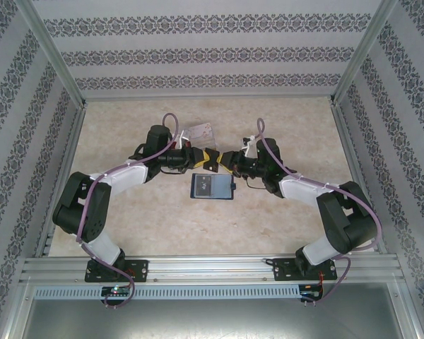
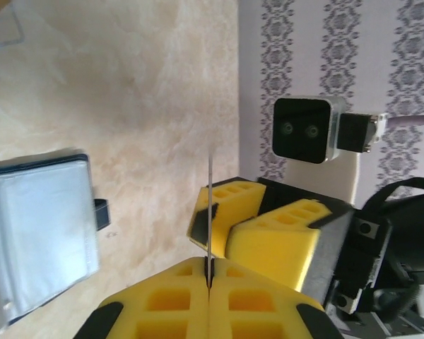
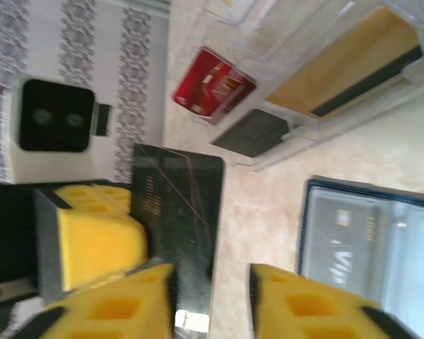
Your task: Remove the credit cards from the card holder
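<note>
— How does the card holder (image 1: 212, 186) lie?
— Open and flat, navy cover down, clear sleeves up. A pale lettered card (image 3: 350, 236) shows through one sleeve.
— And the black card (image 3: 178, 205)?
— Raised off the table just beyond the holder's far side, thin gold lines on its face.
— The others?
— The red card (image 3: 213, 81) and the orange-gold card (image 3: 343, 67), which has a dark stripe, lie farther beyond the holder, near each other.

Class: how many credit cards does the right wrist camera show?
4: red card and gold card in the clear tray, black card in the left end effector, a sleeved card in the card holder. A dark patch beside the tray may be another.
</note>
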`<state>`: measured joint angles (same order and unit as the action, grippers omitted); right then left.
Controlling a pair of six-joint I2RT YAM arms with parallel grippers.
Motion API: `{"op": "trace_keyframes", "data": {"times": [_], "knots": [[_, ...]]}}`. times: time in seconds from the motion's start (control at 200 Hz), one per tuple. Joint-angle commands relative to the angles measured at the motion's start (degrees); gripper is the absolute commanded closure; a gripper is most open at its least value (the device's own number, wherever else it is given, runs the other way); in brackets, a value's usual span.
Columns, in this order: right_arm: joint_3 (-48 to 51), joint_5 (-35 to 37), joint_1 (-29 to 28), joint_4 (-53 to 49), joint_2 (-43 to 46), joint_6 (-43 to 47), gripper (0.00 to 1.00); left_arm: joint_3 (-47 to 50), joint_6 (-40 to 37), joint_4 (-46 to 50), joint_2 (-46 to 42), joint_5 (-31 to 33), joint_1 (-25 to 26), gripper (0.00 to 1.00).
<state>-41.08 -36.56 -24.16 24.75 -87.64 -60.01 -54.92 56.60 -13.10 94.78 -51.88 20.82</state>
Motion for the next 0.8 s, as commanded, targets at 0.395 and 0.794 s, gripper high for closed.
{"op": "trace_keyframes", "data": {"times": [0.395,0.794], "knots": [[-6.3,12.4,0.8,-30.8,4.1,22.4,0.07,-9.4,-45.8,37.4,-8.1,27.6,-0.6,1.0],[-9.3,11.8,1.6,-33.1,1.5,24.4,0.02,-17.8,-73.6,46.2,-5.2,38.1,-0.8,1.0]]}}
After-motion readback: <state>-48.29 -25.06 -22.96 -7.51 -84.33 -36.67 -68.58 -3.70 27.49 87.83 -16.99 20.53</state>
